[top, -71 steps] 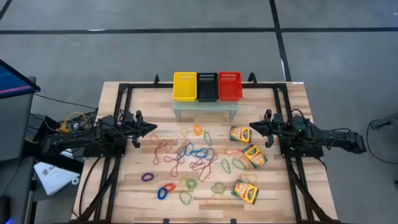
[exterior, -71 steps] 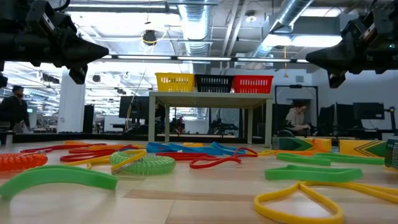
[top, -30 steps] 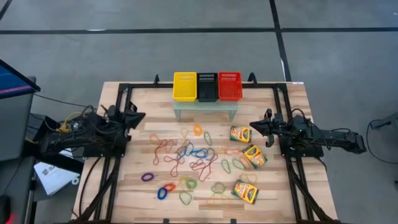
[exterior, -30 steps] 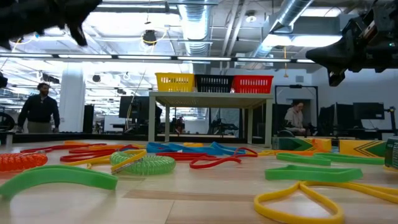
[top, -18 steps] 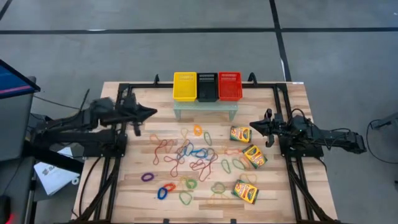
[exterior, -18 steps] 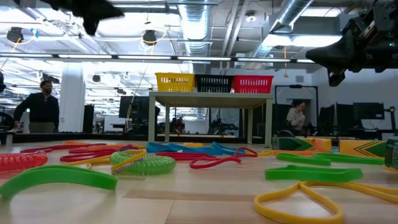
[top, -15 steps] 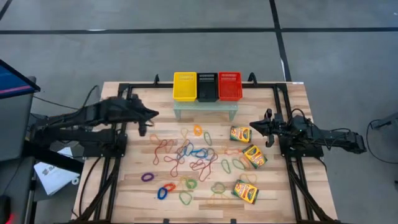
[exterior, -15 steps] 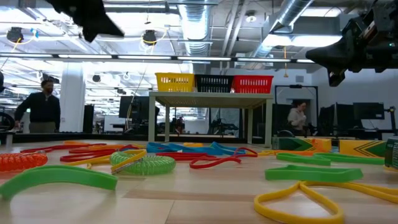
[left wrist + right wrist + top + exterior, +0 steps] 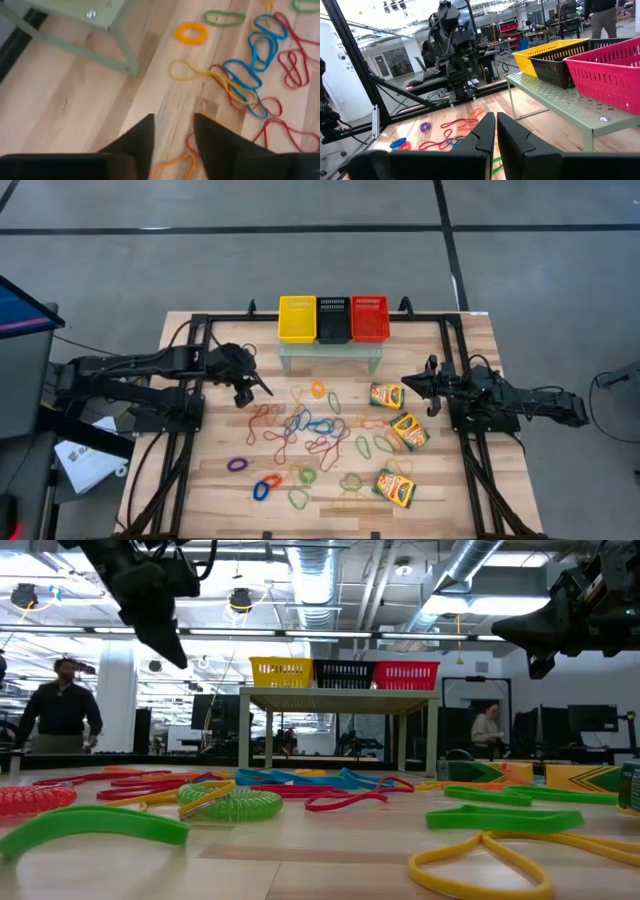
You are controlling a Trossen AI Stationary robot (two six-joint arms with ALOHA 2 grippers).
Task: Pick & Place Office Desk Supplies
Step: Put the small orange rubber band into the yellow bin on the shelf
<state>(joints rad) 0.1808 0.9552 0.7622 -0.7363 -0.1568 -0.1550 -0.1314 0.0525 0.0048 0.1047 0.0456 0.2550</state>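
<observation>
The left gripper (image 9: 252,387) is hanging above the left part of the table (image 9: 200,480), near the left edge of the rubber bands (image 9: 300,430), and its wrist view is showing the two fingers (image 9: 137,142) standing apart with nothing between them. Under them an orange band (image 9: 172,165) and some red loops are lying on the wood.

In the middle, the rubber bands are lying spread over the table in many colours: red, blue, orange, green, purple and yellow. Behind them, on a small green stand (image 9: 330,352), the yellow basket (image 9: 297,318), the black basket (image 9: 333,319) and the red basket (image 9: 369,317) are sitting side by side. As far as I can see from above, no basket is holding anything.

To the right, the three crayon boxes (image 9: 408,430) are lying flat on the wood, apart from each other. The right gripper (image 9: 405,383) is waiting at the right side, just beside the nearest box, with its fingers (image 9: 485,132) together and holding nothing.

So I am judging that the task is only beginning: nothing is sorted yet, all the bands and boxes are left to do, and the left arm seems to be reaching for a first band.
</observation>
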